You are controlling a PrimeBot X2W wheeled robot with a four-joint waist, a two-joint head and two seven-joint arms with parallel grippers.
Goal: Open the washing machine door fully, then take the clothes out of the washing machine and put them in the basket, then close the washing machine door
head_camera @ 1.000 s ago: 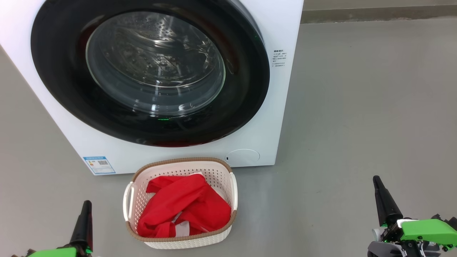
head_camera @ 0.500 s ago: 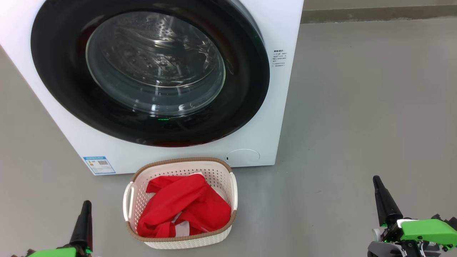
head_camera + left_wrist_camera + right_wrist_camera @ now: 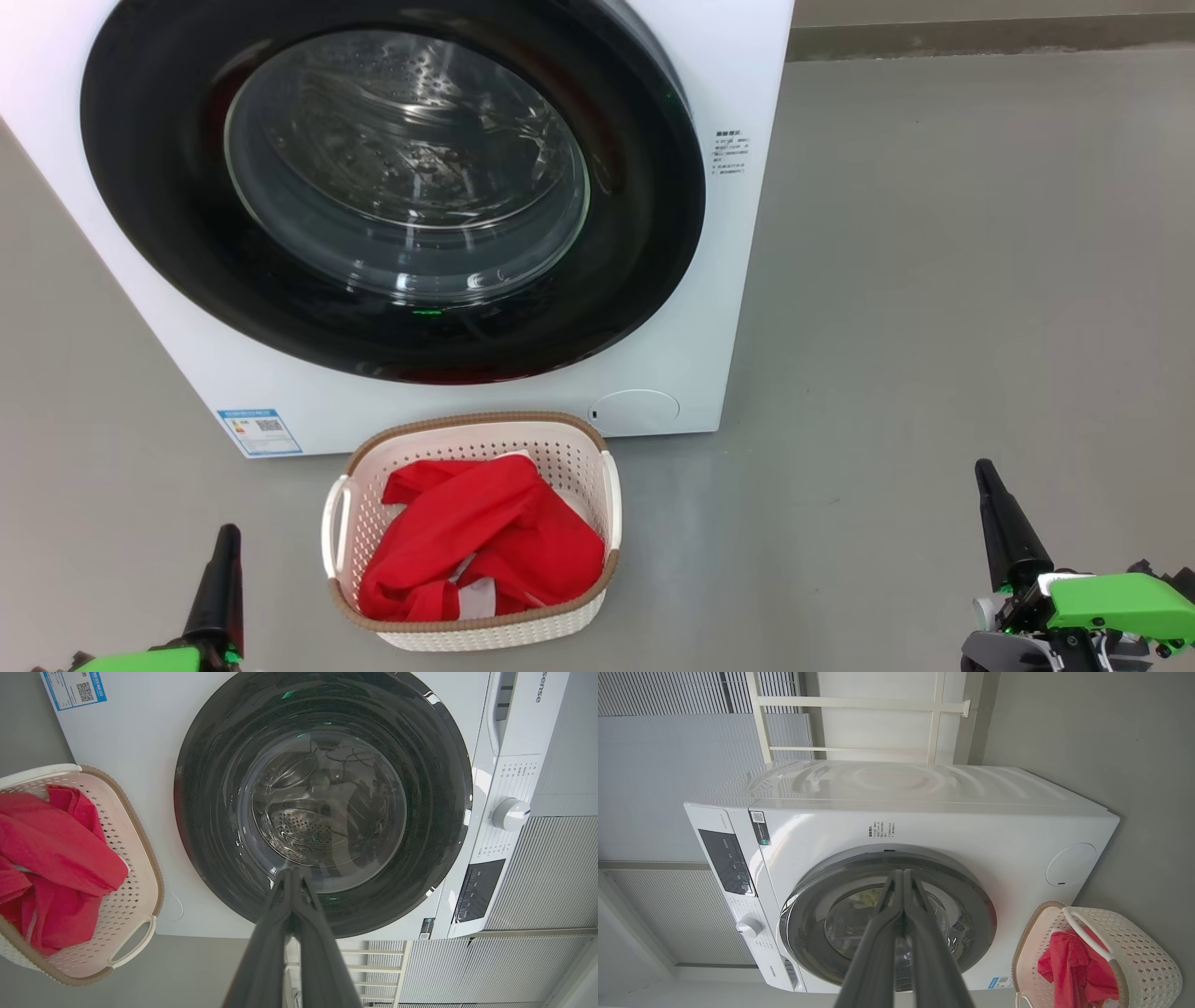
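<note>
The white washing machine (image 3: pixel 719 280) stands ahead, its round black-rimmed door (image 3: pixel 392 187) flat against the front with the steel drum showing through the glass. The cream basket (image 3: pixel 611 495) sits on the floor just below the door, and the red clothes (image 3: pixel 485 541) with a bit of white lie inside it. My left gripper (image 3: pixel 224 541) is at the lower left, shut and holding nothing. My right gripper (image 3: pixel 985 476) is at the lower right, also shut with nothing in it. The left wrist view faces the door (image 3: pixel 322 807) over pressed-together fingers (image 3: pixel 292 877); the right wrist view sees the machine (image 3: pixel 924 826) likewise.
Grey floor (image 3: pixel 934 280) spreads wide to the right of the machine. A grey skirting strip (image 3: pixel 980 37) runs along the wall behind. A white frame rack (image 3: pixel 859 723) and ribbed wall panels (image 3: pixel 551 872) stand beyond the machine.
</note>
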